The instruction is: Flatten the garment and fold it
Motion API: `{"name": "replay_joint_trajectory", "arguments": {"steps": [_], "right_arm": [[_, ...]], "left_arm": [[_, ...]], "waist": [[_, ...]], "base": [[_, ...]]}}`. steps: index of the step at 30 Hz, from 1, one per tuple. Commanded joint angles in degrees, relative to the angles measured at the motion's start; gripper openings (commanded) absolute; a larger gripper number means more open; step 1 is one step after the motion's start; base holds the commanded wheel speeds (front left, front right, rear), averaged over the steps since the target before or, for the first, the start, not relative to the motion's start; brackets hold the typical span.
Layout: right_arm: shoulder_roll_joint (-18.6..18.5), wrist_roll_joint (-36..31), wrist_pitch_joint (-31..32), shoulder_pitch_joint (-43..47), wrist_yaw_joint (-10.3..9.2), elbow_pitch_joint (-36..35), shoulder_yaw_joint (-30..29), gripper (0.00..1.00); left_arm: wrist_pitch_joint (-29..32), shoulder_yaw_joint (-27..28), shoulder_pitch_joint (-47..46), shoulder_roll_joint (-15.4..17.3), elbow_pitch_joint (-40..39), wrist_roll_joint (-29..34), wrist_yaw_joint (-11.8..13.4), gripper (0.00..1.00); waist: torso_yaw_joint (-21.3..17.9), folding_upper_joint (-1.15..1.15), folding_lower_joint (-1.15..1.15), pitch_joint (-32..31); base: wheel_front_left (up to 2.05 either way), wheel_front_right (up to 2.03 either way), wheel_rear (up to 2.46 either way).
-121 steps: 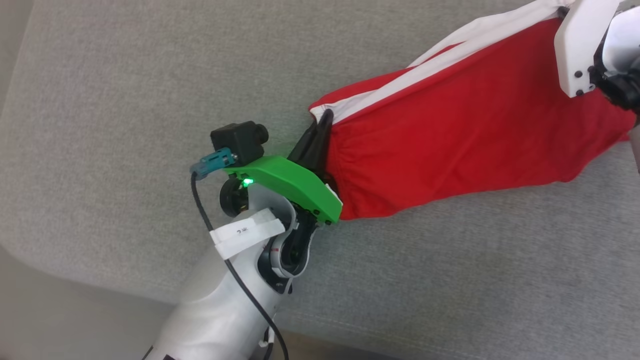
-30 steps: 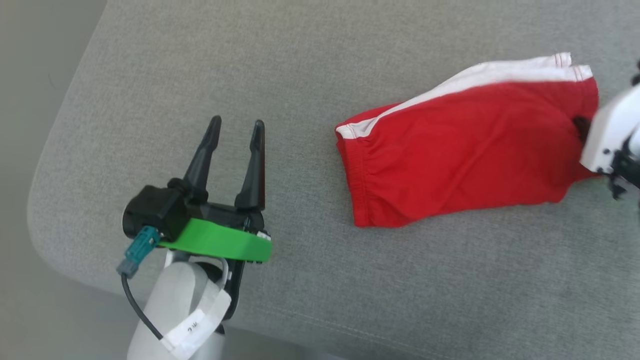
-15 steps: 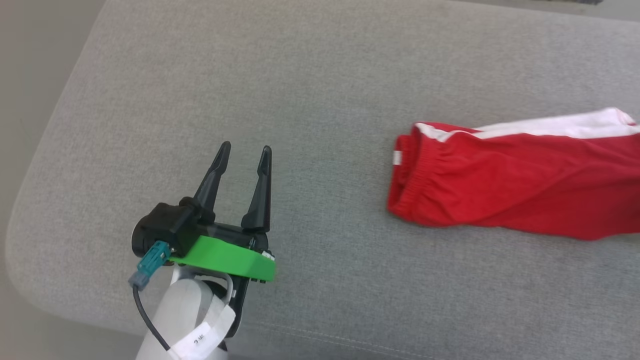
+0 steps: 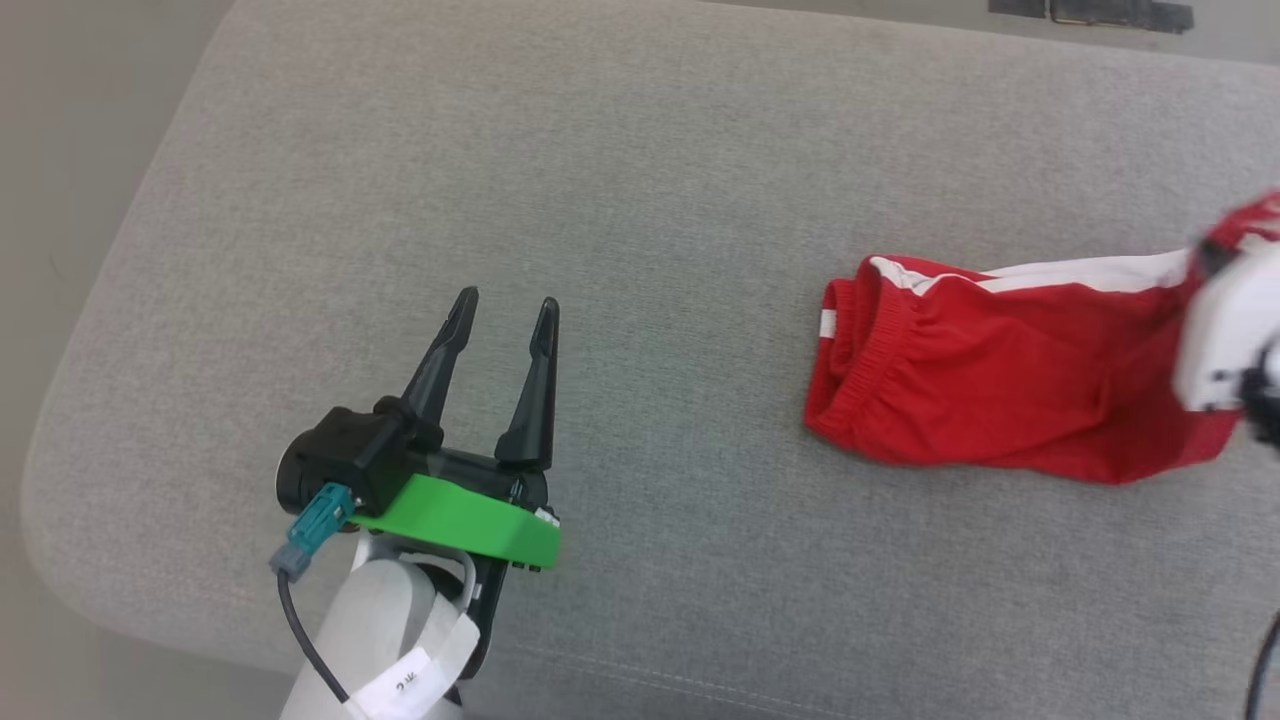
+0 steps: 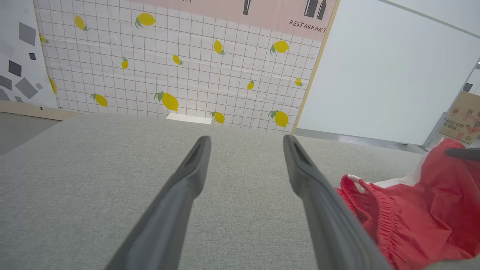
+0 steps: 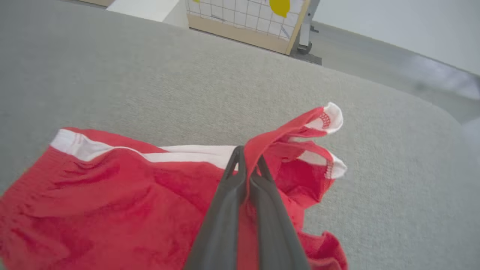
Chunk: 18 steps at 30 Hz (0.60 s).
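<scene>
The garment [image 4: 1000, 390] is a pair of red shorts with a white side stripe. It lies on the grey cushion [image 4: 640, 180] at the right, with its elastic waistband toward the middle. My right gripper [image 6: 248, 157] is shut on the red fabric near the leg hems, which stand lifted and bunched off the cushion. In the head view, that arm's white housing [image 4: 1225, 340] covers the garment's right end. My left gripper [image 4: 506, 303] hovers open and holds nothing, well left of the waistband. Between its fingers the left gripper [image 5: 246, 139] frames bare cushion, with the garment [image 5: 412, 217] at the right.
The cushion's rounded corner [image 4: 60, 480] and front edge lie just left of and below my left arm. Behind the cushion stand a lemon-patterned grid wall [image 5: 180, 67], a white panel [image 5: 382, 75] and a cardboard box [image 5: 463, 118].
Four seconds ago my left gripper was at the waistband; it has let go and drawn back left. My right gripper has pulled the garment's hem end up and leftward, bunching it narrower. The head camera shifted too.
</scene>
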Motion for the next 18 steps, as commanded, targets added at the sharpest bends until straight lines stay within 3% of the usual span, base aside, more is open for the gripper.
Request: {"name": "replay_joint_trajectory", "arguments": {"steps": [1, 8, 13, 18], "right_arm": [[0.3, 0.4, 0.6, 0.8, 0.2, -2.1, 2.9, 0.0], [0.9, 1.5, 4.3, 0.2, 0.2, -9.1, 20.6, 0.0], [1.2, 3.4, 6.0, -0.8, 0.2, -5.7, 28.7, 0.0], [1.3, 4.8, 6.4, -1.3, 0.2, -1.3, 32.5, 0.0]], "left_arm": [[-0.2, -0.1, 0.2, -0.1, 0.2, -0.3, -0.3, 1.0], [-0.2, -0.2, 0.1, -0.1, 0.3, -0.9, -0.3, 1.0], [-0.2, -0.9, -0.3, -0.1, 0.3, -1.6, -0.3, 1.0], [-0.2, -1.3, -0.7, -0.1, 0.2, -2.0, -0.3, 1.0]], "waist": [[0.6, 0.0, 0.0, -0.1], [2.1, 0.0, 0.0, 0.0], [3.5, 0.0, 0.0, 0.4], [4.1, 0.0, 0.0, 0.7]], "base": [[0.0, 0.0, 0.0], [0.0, 0.0, 0.0], [0.0, 0.0, 0.0], [0.0, 0.0, 0.0]]}}
